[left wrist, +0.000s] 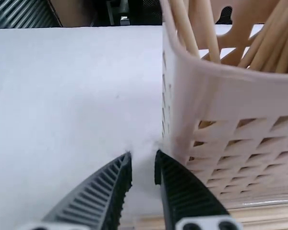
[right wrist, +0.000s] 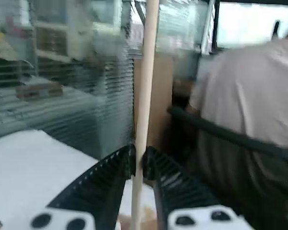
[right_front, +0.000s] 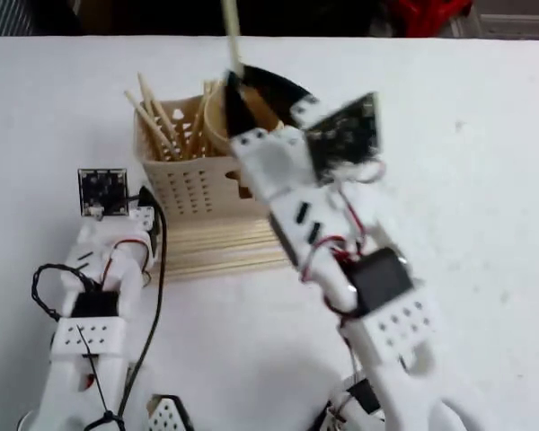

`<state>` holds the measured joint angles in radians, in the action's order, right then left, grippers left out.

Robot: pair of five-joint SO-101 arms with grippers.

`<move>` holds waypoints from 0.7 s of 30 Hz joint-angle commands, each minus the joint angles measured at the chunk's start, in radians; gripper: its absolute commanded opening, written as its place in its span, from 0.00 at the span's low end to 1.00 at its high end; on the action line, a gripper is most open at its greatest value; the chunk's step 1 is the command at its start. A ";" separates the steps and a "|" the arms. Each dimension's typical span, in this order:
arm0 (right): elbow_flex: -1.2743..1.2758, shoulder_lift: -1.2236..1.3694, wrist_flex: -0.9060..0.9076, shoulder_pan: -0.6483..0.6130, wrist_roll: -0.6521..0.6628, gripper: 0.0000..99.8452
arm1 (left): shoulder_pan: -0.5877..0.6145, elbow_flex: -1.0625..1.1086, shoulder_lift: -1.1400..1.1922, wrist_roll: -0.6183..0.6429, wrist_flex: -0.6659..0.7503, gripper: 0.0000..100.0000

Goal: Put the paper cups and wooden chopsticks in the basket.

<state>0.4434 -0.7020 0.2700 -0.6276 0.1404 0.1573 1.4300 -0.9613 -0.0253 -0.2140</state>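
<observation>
Chopsticks (right_front: 157, 117) stand in the basket (right_front: 193, 180), which sits in the upper part of the high view, a little left of centre. A flat row of loose chopsticks (right_front: 220, 244) lies on the desk (right_front: 467, 180) just in front of it, close against its lower edge.

The right tool (right wrist: 138, 160) is clamped on one chopstick (right wrist: 146, 72), which stands nearly upright. In the high view this stick rises over the right part of the basket, towards the top edge of the frame. A round tan rim inside the basket, beside the arm, may be a cup (right_front: 214, 121), but the arm hides much of it and I cannot be sure. The left tool (left wrist: 143, 170) sits low at the left corner of the basket, with its jaws a little apart and nothing between them.

I judge that the step in hand is to bring this single chopstick into the basket: it is above the basket but not yet let go. The next move calls for lowering the stick until its lower end is inside the walls, in the free space next to the other sticks, and only then opening the jaws. The stick is long, so it may tip out if it is dropped from high. The loose row is left to do, so the task seems to be about halfway. Those sticks lie flat and tight together, so taking one from the edge of the row looks easiest.
</observation>
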 commanded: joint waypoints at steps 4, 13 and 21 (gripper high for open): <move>-0.054 0.183 -0.245 -0.064 0.029 0.02 | -0.012 -0.005 -0.021 -0.014 0.026 0.10; -0.190 0.314 -0.277 -0.081 -0.023 0.02 | -0.013 -0.005 -0.019 -0.014 0.026 0.10; -0.193 0.427 -0.263 -0.104 -0.021 0.02 | -0.013 -0.005 -0.019 -0.014 0.026 0.10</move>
<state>0.3161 -0.2816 0.0230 -0.7211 0.1281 0.1573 1.4300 -0.9613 -0.0253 -0.2140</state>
